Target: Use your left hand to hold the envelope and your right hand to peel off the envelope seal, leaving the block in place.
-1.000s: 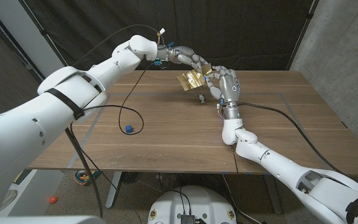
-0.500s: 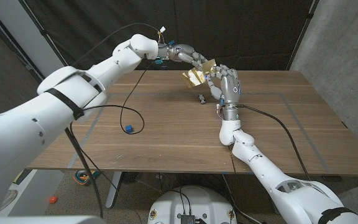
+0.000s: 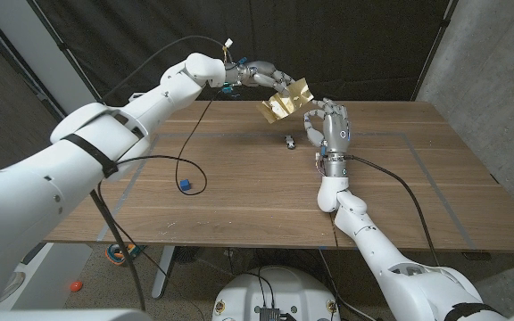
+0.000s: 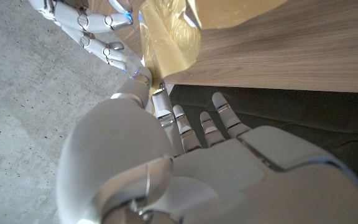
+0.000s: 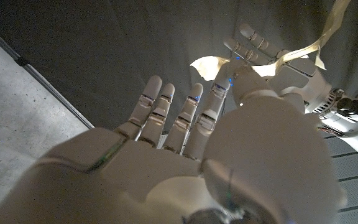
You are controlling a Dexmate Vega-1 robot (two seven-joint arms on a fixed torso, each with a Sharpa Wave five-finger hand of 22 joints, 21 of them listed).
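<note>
I hold the envelope (image 3: 286, 98) up in the air over the table's (image 3: 239, 192) far edge, pinched in my left hand (image 3: 261, 75). It is a crumpled gold packet, tilted, well above the wood. My right hand (image 3: 330, 125) stands upright just beside it, fingers spread and clamped on nothing I can see. In the right wrist view a pale strip (image 5: 316, 37) trails from the envelope near that hand's fingertips (image 5: 194, 93); I cannot tell whether they touch it. A small dark object (image 3: 289, 140), possibly the block, lies on the table below the envelope. A blue piece (image 3: 185, 185) lies nearer the left edge. I judge the peel is partway through. Next I would need to pinch the loose strip with the right hand and pull it away while the left hand grips firmly.
</note>
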